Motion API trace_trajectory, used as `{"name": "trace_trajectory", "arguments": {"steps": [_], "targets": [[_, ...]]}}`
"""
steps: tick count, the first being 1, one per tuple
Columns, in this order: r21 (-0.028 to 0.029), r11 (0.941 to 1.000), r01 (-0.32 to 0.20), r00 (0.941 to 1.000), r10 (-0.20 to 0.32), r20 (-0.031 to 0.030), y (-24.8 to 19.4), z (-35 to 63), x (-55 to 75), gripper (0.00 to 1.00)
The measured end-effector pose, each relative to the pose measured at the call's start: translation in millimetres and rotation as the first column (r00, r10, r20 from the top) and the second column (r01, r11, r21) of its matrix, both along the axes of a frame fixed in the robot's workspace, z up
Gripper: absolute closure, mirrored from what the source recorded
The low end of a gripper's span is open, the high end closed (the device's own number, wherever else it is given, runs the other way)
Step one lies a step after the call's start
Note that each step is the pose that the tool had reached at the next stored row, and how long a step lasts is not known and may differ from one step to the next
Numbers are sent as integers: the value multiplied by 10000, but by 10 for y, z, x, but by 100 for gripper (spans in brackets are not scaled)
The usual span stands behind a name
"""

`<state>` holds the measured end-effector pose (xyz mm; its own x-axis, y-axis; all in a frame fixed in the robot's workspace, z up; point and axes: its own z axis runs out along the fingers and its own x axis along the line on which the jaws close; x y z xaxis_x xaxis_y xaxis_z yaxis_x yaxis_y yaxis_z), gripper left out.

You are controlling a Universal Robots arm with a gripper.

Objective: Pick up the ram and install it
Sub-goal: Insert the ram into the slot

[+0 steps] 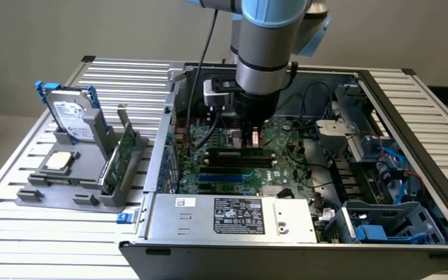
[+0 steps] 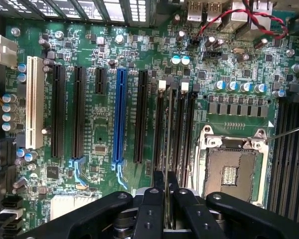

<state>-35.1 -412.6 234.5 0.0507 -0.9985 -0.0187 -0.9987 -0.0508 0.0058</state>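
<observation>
Black fingers (image 2: pixel 152 199) of gripper (image 2: pixel 166 177) closest to lens, drawn nearly together & seemingly clamped on the ram (image 2: pixel 166 159), seen edge-on as thin strip btwn pads. Stick running straight ahead of fingertips, lined up w/ bank of black memory slots (image 2: pixel 182 124) on green motherboard (image 2: pixel 104 124). Empty CPU socket (image 2: pixel 229 174) just beside gripper on one flank. Blue expansion slot (image 2: pixel 120 114) and longer black slots off other flank.

Ext. view: arm reaching down into open PC case (image 1: pixel 410 116), gripper (image 1: pixel 253 137) low over slot bank, power supply (image 1: pixel 232 216) nearer camera than tool. Grey parts holder (image 1: pixel 60 195) well apart from tool, outside case on the exterior view's left, carrying hard drive (image 1: pixel 72 119), silver processor chip (image 1: pixel 59 162) and bracketed green card (image 1: pixel 121 157).

Progress, by judgement: pick-up prob. done, stick at board and aligned w/ slots. Install not confirmed. Left: full seating, latches closed.

Hard to make out: whether lower edge of stick sits in slot or just above it. Contact point masked by fingers in wrist view, by arm in ext. view. Chips on stick's faces not readable from edge-on angle. White end latches (image 2: pixel 162 84) visible at far end of slots from gripper; near-end latches hidden under gripper body. Exact slot targeted: cannot tell.
</observation>
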Motion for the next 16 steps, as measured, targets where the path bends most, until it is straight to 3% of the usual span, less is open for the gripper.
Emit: {"name": "trace_trajectory", "arguments": {"steps": [8, 16], "targets": [[-2, 9999, 101, 9999, -101, 1, -8, -14, 6, 86], [-9, 9999, 106, 9999, -106, 1, -54, -22, 6, 86]]}}
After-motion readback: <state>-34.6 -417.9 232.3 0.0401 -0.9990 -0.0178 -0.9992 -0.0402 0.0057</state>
